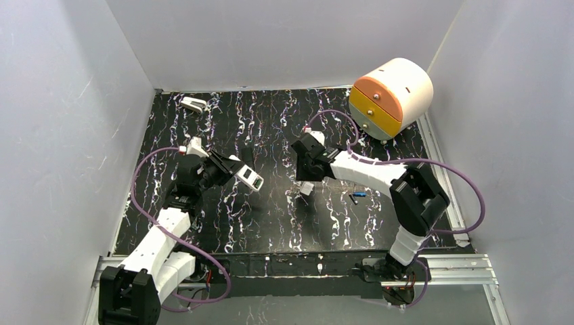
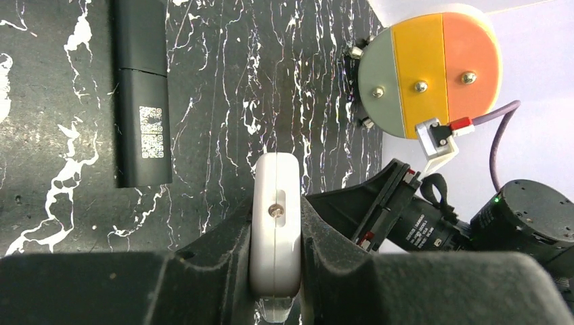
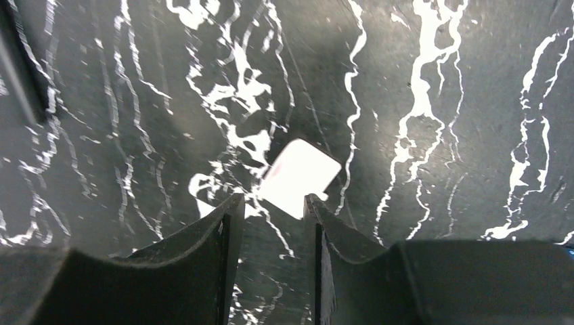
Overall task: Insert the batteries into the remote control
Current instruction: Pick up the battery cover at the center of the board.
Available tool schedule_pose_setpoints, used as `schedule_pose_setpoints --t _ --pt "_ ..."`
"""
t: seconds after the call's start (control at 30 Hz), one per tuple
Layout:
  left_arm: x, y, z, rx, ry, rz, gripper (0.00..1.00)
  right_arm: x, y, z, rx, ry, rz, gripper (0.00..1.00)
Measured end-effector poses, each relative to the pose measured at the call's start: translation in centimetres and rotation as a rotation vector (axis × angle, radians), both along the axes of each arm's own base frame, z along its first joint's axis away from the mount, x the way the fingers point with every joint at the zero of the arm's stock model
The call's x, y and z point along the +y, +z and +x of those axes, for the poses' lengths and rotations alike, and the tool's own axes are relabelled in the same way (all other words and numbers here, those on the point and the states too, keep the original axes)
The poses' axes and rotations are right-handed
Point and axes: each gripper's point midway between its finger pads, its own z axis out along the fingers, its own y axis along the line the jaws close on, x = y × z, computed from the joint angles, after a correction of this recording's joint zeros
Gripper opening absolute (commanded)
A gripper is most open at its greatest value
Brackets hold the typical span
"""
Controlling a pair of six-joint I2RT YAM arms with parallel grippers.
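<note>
One-handedly clamping the white remote (image 2: 274, 183) edge-on in the left gripper (image 2: 276, 237), above the marbled mat (image 1: 271, 217). Holding the right gripper (image 3: 271, 203) parted and empty, hovering over a small white cover (image 3: 299, 177). Leaving the batteries (image 1: 357, 196) lying on the mat, right of that cover.

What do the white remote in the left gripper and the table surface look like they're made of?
The white remote: likely smooth plastic, matte sheen, rounded moulded edges. The table surface: black with white veins, marble-look; probably printed sheet, stone not excluded.
</note>
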Motion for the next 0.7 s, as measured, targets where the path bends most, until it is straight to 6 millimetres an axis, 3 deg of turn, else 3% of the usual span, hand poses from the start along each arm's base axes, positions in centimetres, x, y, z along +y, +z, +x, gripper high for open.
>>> schedule_pose_setpoints --t 0.2,0.37,0.7 --pt "0.1 0.0 -0.2 -0.015 -0.007 0.021 0.0 1.7 -0.6 0.9 -0.003 -0.061 -0.025 0.42" --pt "0.3 0.2 -0.3 -0.028 -0.006 0.032 0.0 1.2 -2.4 0.7 0.026 -0.107 -0.101 0.38" --pt "0.4 0.7 -0.3 -0.052 -0.003 0.042 0.0 0.9 -3.5 0.6 0.041 -0.15 -0.16 0.36"
